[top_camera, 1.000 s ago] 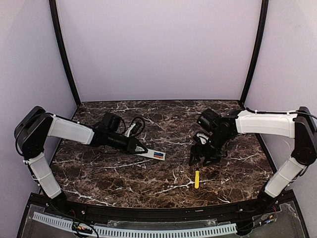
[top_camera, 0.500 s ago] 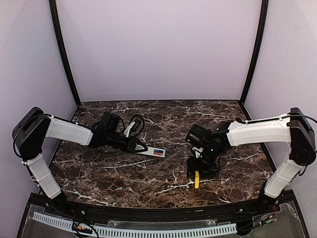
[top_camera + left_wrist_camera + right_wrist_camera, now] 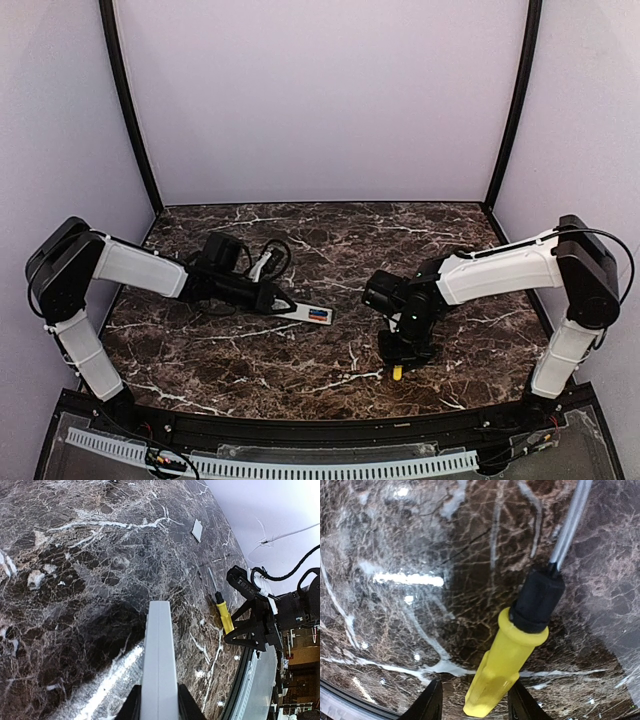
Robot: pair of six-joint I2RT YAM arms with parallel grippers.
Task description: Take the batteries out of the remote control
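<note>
My left gripper (image 3: 282, 301) is shut on the near end of the white remote control (image 3: 303, 309) and holds it low over the table. The orange and blue batteries (image 3: 320, 314) show in its far end. In the left wrist view the remote (image 3: 159, 665) sits edge-on between the jaws, and the batteries are hidden. My right gripper (image 3: 404, 352) is down over the yellow-handled screwdriver (image 3: 397, 372). In the right wrist view the open right gripper (image 3: 474, 702) straddles the yellow handle (image 3: 502, 672); a gap shows at the left finger (image 3: 429, 703).
A small flat white cover (image 3: 197, 530) lies on the marble far from the remote. The screwdriver (image 3: 223, 616) and the right gripper (image 3: 252, 627) show near the table's front edge. Black cables (image 3: 272, 252) loop behind the left wrist.
My right gripper has moved toward the near edge, down over the screwdriver's handle, now covering most of it. The left gripper and remote have barely moved.
</note>
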